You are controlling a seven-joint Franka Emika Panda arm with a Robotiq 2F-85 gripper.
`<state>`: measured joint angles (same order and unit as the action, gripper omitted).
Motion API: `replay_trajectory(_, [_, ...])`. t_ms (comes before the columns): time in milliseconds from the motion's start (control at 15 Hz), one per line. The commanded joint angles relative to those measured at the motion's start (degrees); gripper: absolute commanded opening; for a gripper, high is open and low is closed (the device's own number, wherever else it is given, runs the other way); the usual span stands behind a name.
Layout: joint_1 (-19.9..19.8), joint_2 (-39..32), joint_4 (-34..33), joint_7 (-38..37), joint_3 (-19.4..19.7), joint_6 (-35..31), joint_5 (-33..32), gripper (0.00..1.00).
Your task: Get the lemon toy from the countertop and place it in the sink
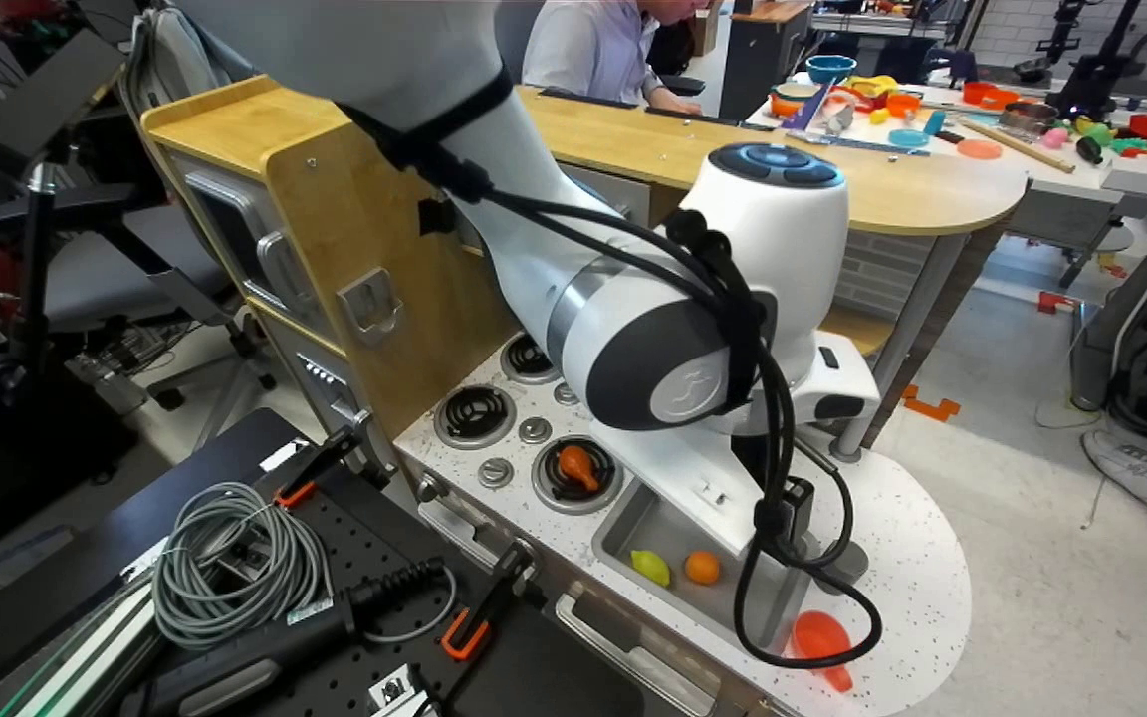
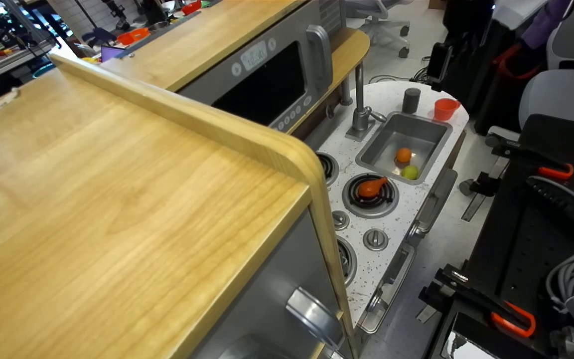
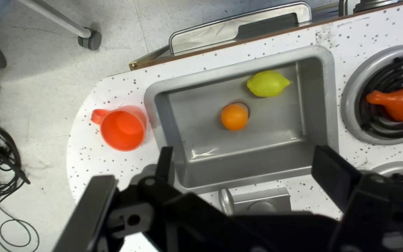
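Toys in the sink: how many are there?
2. In the wrist view, the lemon toy lies toward the upper right of the sink; the small orange ball is nearer the middle. The sink floor shows fully, so none seems hidden.

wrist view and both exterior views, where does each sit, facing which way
Wrist view: above the sink, facing down; open gripper at the bottom.
In an exterior view: high, black board in the foreground, facing down across the countertop; arm mid-frame.
In an exterior view: above a wooden cabinet, facing down along the countertop; black shape up top, possibly gripper.
Both exterior views show the lemon toy in the sink.
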<state>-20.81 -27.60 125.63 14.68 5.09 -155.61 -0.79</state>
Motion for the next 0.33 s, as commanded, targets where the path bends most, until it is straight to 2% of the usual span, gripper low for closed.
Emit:
replay_trajectory(0, [-0.7,8.8,4.9,2.8,1.1,6.3,0.7,1.00])
replay_trajectory(67, [0.6,4.1,2.0,1.2,1.4,3.0,0.7,1.00])
replay_trajectory(267, [0.7,7.5,3.6,1.9,2.3,5.6,0.7,1.00])
